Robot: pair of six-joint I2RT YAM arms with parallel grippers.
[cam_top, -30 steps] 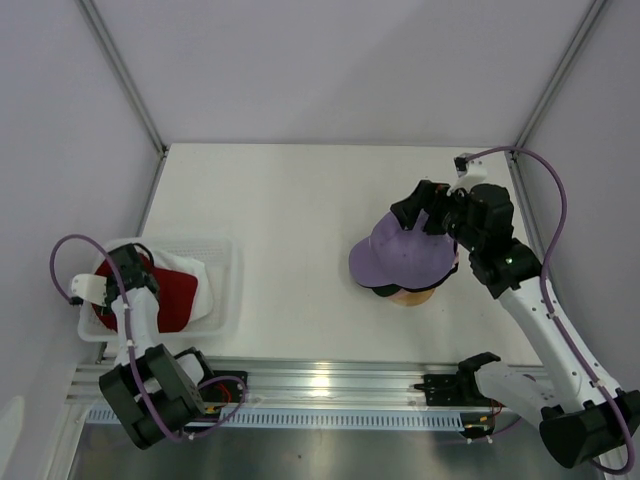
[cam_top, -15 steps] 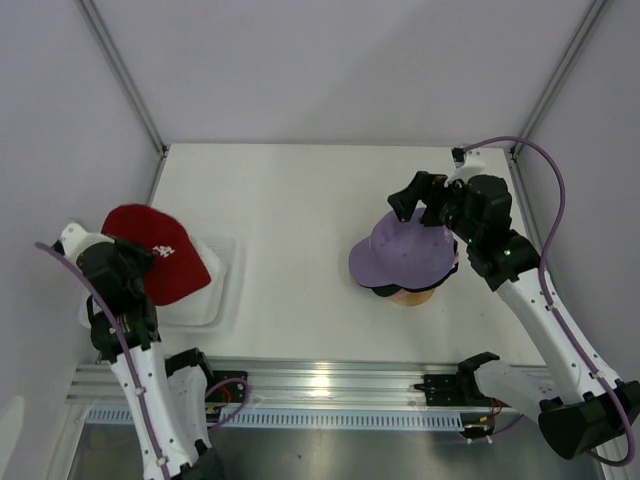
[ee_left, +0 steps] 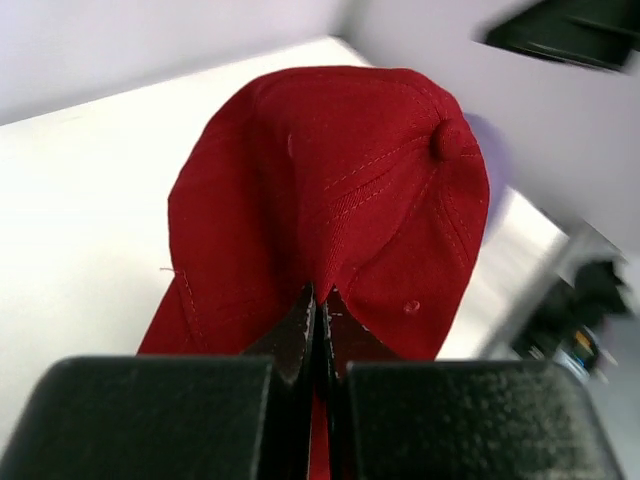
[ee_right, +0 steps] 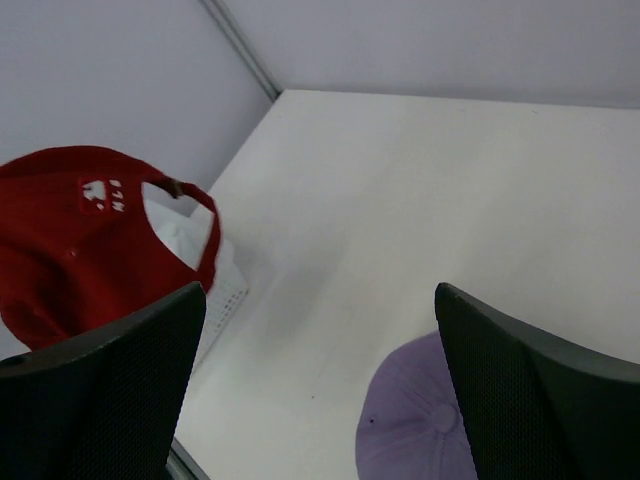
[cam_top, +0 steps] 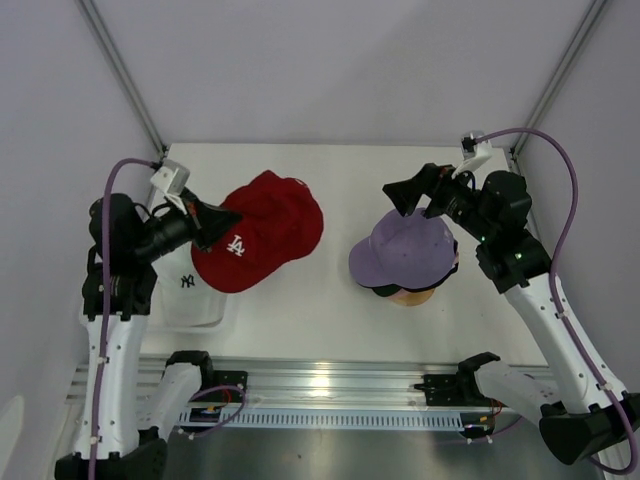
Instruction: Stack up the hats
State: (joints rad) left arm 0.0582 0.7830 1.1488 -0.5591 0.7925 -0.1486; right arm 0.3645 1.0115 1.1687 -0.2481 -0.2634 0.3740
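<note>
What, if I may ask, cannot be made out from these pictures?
Top view: the lavender cap covers the lower caps; only thin edges show, so their number is unclear.
Top view: the left arm and red cap hide part of the white cap in the basket.
Left wrist view: the left gripper hides the red cap's near edge; the lower right is blurred.
Right wrist view: the bottom edge cuts off the lavender cap.

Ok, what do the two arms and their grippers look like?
The left arm and right arm match: white link shells, black joint housings, a purple cable looping along each. The left gripper and right gripper are black, each with a small white block at the wrist. The right fingers show a fine mesh-like texture; the left fingers show the same texture.
</note>
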